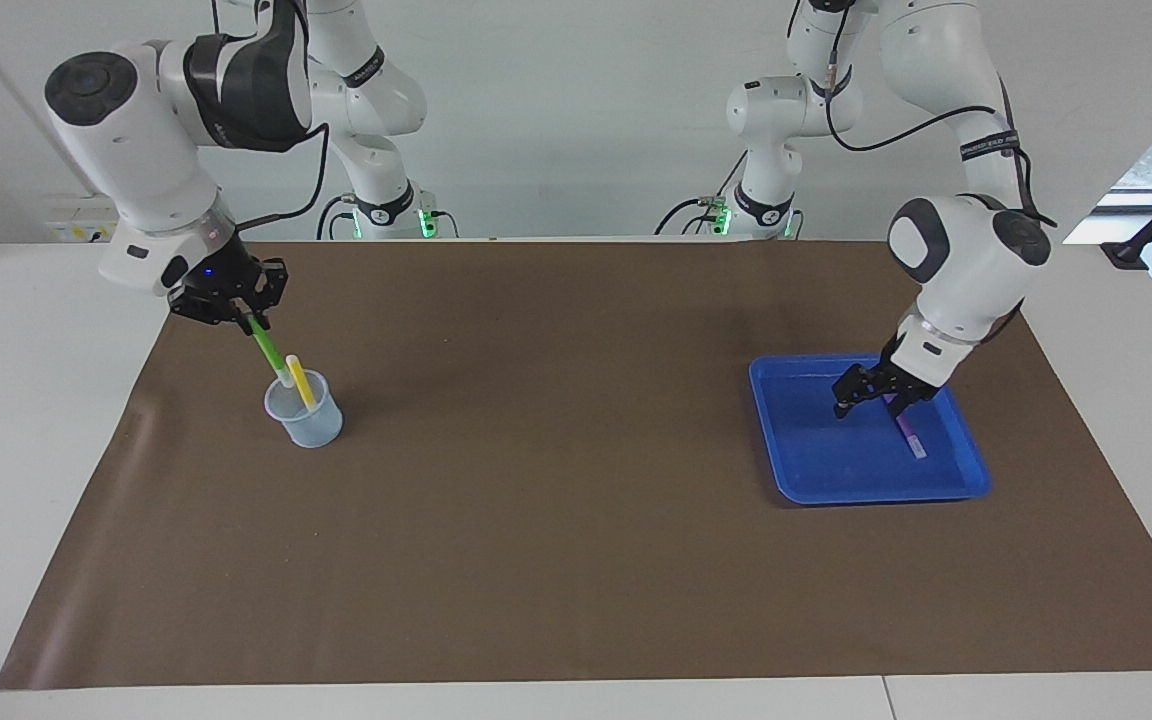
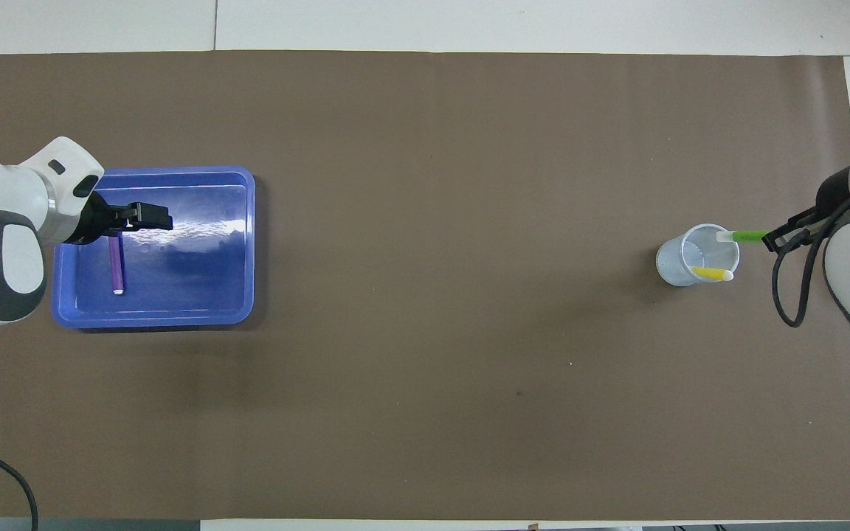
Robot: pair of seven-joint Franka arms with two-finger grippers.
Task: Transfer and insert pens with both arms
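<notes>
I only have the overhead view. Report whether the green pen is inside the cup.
Observer: Not released. The right gripper holds the green pen steeply tilted, with its pale lower end right at the cup rim, beside the yellow pen.
Operator: Now give me the left gripper's height.
Observer: The left gripper hangs low over the blue tray, close above the purple pen. I cannot tell whether it touches.

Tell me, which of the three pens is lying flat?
The purple pen: it lies flat in the blue tray. The yellow pen leans in the cup, and the green pen hangs tilted from the right gripper.
</notes>
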